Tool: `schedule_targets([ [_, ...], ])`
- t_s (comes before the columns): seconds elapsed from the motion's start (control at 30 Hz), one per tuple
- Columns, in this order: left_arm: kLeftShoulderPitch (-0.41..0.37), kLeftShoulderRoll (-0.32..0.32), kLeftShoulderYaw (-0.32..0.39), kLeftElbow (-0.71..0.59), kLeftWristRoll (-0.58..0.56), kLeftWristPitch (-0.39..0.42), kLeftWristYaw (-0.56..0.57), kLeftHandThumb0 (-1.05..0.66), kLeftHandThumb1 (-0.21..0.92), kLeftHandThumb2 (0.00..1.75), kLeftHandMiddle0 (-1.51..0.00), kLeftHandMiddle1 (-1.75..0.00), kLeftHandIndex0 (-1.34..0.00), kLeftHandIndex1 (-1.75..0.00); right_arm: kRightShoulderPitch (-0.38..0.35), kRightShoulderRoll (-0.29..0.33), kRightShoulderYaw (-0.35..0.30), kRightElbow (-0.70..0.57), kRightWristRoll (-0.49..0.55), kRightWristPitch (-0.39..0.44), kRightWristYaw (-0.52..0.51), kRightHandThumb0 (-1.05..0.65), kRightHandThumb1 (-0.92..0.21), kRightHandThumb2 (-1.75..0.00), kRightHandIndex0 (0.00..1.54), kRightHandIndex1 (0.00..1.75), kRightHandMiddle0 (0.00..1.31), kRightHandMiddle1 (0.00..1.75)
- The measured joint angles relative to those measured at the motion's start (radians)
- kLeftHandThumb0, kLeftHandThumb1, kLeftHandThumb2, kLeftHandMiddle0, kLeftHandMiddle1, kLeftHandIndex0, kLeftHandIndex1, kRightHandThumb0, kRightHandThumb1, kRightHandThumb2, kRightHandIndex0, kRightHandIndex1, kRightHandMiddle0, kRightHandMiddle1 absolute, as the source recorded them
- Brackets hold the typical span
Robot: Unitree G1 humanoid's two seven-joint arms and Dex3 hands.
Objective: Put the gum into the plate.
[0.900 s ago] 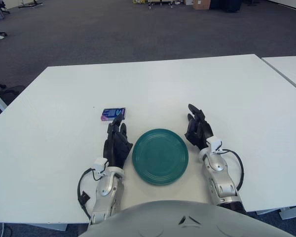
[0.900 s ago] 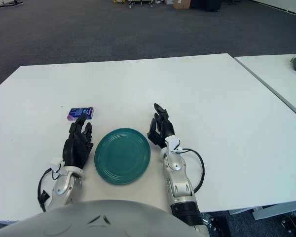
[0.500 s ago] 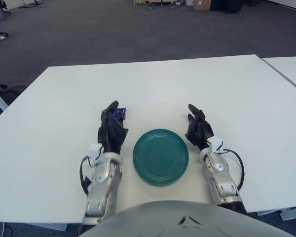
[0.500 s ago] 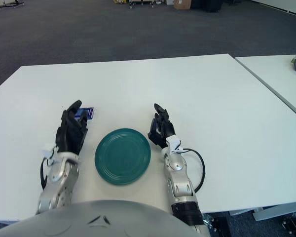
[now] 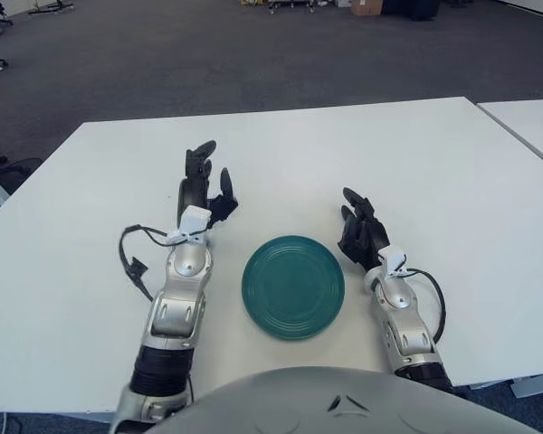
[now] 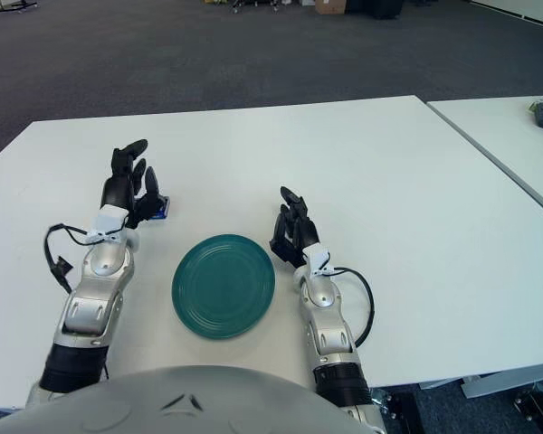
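The gum is a small blue and purple pack on the white table, left of and beyond the plate; only its right corner (image 6: 163,209) shows past my left hand. My left hand (image 5: 210,174) is stretched forward over the pack with its fingers spread, holding nothing. The round teal plate (image 5: 293,287) lies empty near the table's front edge, between my two arms. My right hand (image 5: 358,226) shows just right of the plate, fingers relaxed and holding nothing.
The white table (image 5: 344,154) extends far beyond the plate and out to both sides. A second white table (image 5: 536,122) stands at the right, across a narrow gap. Dark carpet lies beyond the far edge.
My left arm has reached forward from beside the plate, and its hand now covers most of the gum pack. The right hand and the plate have not moved.
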Motion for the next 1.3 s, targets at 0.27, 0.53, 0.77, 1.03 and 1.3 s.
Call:
schedule_targets([
  [0.27, -0.093, 0.219, -0.043, 0.145, 0.144, -0.051, -0.159, -0.96, 0.92, 0.54, -0.32, -0.01, -0.02, -0.92, -0.005, 0.004, 0.008, 0.011, -0.006, -0.008, -0.016, -0.9, -0.92, -0.95, 0.21, 0.01, 0.0, 0.45],
  [0.53, -0.188, 0.38, -0.124, 0.403, 0.279, -0.224, -0.207, -1.02, 0.92, 0.57, -0.34, -0.01, -0.04, -0.95, -0.004, 0.006, 0.009, 0.015, -0.005, -0.024, -0.023, -0.88, -0.92, -0.94, 0.22, 0.01, 0.0, 0.46],
  [0.77, -0.247, 0.393, -0.198, 0.568, 0.355, -0.317, -0.213, -1.05, 0.92, 0.56, -0.29, 0.0, 0.0, -0.92, -0.015, 0.007, 0.001, 0.039, 0.004, -0.04, -0.022, -0.89, -0.92, -0.94, 0.23, 0.01, 0.0, 0.45],
  [1.03, -0.338, 0.364, -0.276, 0.827, 0.414, -0.371, -0.192, -1.05, 0.92, 0.54, -0.23, 0.0, -0.03, -1.03, -0.034, 0.004, -0.018, 0.061, 0.019, -0.051, 0.002, -0.92, -0.92, -0.94, 0.24, 0.01, 0.0, 0.45],
  [1.3, -0.417, 0.334, -0.315, 1.02, 0.453, -0.393, -0.124, -1.05, 0.92, 0.59, -0.1, 0.0, -0.01, -1.0, -0.04, 0.002, -0.035, 0.089, 0.028, -0.09, 0.017, -0.91, -0.92, -0.94, 0.26, 0.01, 0.0, 0.54],
])
